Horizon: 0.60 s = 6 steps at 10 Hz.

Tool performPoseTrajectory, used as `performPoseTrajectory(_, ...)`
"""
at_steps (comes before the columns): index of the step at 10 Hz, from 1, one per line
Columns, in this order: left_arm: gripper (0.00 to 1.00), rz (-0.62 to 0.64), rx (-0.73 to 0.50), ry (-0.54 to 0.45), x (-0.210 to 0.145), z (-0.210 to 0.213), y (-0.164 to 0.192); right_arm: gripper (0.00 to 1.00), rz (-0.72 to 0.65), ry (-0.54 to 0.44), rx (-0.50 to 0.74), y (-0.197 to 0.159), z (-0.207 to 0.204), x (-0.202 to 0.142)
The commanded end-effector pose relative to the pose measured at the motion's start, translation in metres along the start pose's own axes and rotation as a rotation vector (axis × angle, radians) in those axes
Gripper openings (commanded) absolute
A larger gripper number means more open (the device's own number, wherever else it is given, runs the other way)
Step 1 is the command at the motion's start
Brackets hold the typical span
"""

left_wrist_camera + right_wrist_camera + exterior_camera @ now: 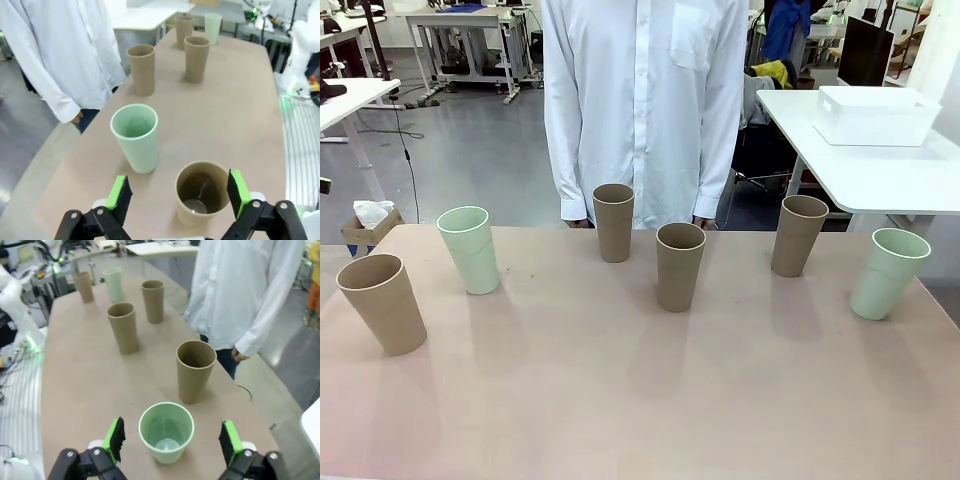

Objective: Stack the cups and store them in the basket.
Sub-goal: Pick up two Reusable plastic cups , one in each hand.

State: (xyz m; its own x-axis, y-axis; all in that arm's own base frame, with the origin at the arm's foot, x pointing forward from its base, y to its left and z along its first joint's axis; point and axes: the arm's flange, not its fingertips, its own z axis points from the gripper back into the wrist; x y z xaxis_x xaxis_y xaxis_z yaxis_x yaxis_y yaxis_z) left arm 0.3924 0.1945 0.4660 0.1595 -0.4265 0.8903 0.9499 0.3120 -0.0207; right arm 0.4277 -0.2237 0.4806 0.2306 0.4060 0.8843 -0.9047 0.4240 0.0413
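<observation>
Your left gripper (179, 194) hangs wide open and empty over the leftmost brown cup (202, 192), and your right gripper (172, 439) likewise over the rightmost mint cup (166, 430). All 6 cups (680, 265) stand apart on the table (640, 400). The basket (875, 118) sits far right on a side table (880, 175).

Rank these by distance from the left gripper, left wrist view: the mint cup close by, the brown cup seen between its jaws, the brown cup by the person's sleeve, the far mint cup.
1. Closest brown cup, directly ahead of the left gripper.
2. Near mint cup, just beyond it.
3. Sleeve-side brown cup, halfway along.
4. Far mint cup, at the table's far end.
</observation>
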Motion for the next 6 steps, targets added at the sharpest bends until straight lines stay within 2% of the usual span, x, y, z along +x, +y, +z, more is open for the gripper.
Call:
performPoseTrajectory(1,1.00,-0.026,-0.016,-0.085,-0.032,0.009,0.018,1.00,0.030,-0.068,0.117,-0.033,0.021,-0.024)
performPoseTrajectory(4,1.00,-0.092,-0.024,-0.210,-0.093,0.007,0.024,1.00,0.036,-0.099,0.153,-0.042,0.010,-0.082)
performPoseTrajectory(6,1.00,-0.062,-0.029,-0.197,-0.126,0.001,0.024,1.00,0.009,-0.133,0.153,-0.036,-0.011,-0.115)
